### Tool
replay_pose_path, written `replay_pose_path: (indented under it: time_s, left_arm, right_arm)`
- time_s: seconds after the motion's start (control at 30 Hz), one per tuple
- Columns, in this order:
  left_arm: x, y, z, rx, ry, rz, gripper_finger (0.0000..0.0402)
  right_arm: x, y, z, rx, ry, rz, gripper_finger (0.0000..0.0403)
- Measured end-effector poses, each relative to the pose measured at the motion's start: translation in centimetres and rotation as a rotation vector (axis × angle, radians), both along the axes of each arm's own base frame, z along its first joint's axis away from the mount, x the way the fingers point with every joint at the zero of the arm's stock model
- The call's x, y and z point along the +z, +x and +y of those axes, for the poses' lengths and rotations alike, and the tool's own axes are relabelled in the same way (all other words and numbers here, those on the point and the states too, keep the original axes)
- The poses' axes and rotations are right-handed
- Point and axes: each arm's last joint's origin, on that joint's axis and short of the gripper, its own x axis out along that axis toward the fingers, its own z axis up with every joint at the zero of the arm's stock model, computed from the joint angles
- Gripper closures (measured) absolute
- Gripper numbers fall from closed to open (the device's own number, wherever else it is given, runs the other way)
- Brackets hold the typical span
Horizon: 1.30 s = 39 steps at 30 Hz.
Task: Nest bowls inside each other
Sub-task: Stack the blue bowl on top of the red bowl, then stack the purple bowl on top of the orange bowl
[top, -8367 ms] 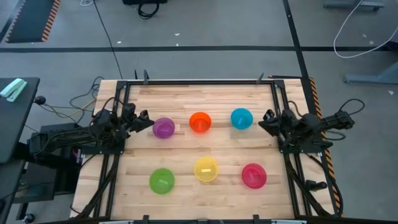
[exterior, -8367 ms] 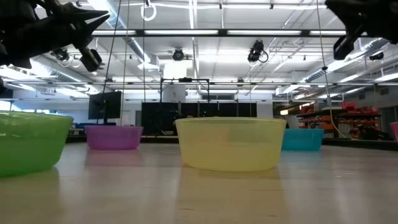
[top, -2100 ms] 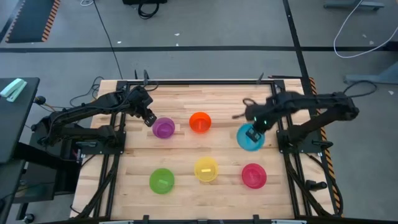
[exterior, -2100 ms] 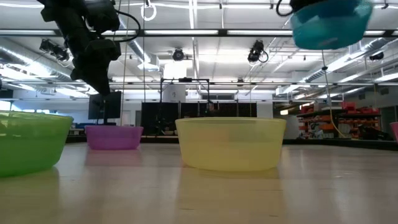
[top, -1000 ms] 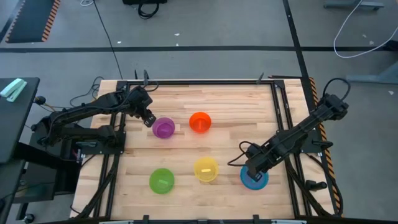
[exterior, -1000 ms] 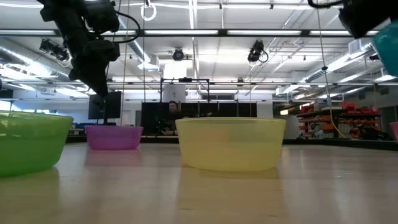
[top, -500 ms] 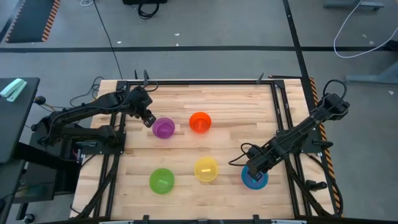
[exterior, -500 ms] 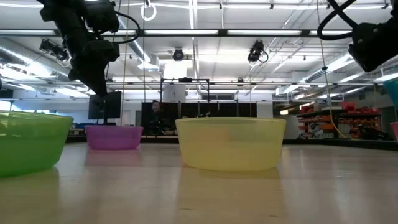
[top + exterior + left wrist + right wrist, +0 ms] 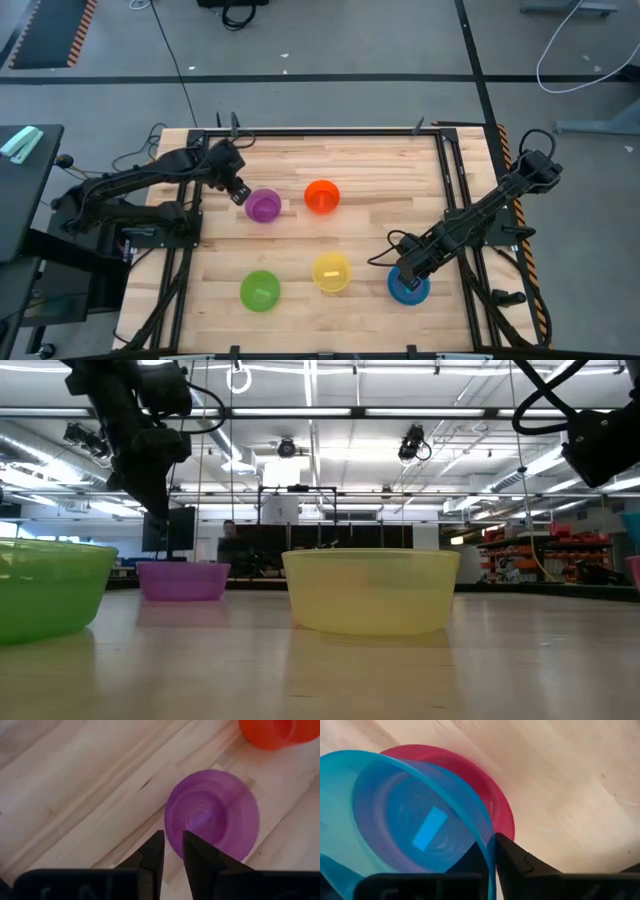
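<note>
Six bowls are on the wooden table. Purple (image 9: 264, 205) and orange (image 9: 321, 196) stand in the far row, green (image 9: 260, 290) and yellow (image 9: 332, 272) in the near row, each on its base. The blue bowl (image 9: 410, 288) sits over the pink-red bowl (image 9: 485, 780) at the near right, hiding it from above. My right gripper (image 9: 404, 270) is shut on the blue bowl. My left gripper (image 9: 240, 193) hovers above the purple bowl's left rim (image 9: 172, 820), touching nothing, with a narrow gap between its fingers (image 9: 173, 837). My right gripper (image 9: 492, 840) pinches the blue bowl's rim (image 9: 487, 831), one finger inside the bowl and one outside, coming from above. The blue bowl tilts above the pink-red bowl's opening. Whether it rests on the pink-red bowl, I cannot tell.
Metal frame rails run along the table's left and right edges (image 9: 452, 180). Bare wood lies between the two rows of bowls and along the far edge (image 9: 330, 155). Cables hang beside both arms.
My right gripper has moved down with the blue bowl, lowering it onto the pink-red bowl at the near right. It has stayed shut on the rim. My left arm has moved down above the purple bowl.
</note>
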Motion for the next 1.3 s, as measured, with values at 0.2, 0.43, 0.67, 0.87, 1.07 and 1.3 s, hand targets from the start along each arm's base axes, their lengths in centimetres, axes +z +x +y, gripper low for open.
replay_pose_path:
  time_s: [0.2,0.43,0.67,0.87,1.07,1.3]
  left_arm:
    - [-1.7,1.1,0.6,0.003,-0.042,0.092,0.0307]
    - [-3.9,2.2,1.4,0.017,-0.067,0.222,0.0294]
    - [-5.1,3.2,1.9,0.011,-0.091,0.231,0.0293]
    - [-5.0,3.7,2.0,0.002,-0.128,0.15,0.028]
    - [-5.2,3.9,2.0,0.01,-0.133,0.152,0.0265]
    - [-7.1,4.6,2.3,0.009,-0.183,0.222,0.0255]
  right_arm:
    - [0.0,0.0,0.0,-0.001,0.0,-0.001,0.0336]
    - [0.4,-0.1,0.0,-0.029,0.014,-0.011,0.0302]
    - [1.9,-0.6,-0.4,-0.048,0.055,-0.073,0.0278]
    - [3.3,-1.2,-0.9,-0.084,0.059,-0.152,0.0273]
    - [3.6,-1.6,-1.3,-0.091,0.022,-0.166,0.0273]
    - [3.5,-1.7,-1.4,-0.084,0.003,-0.162,0.0273]
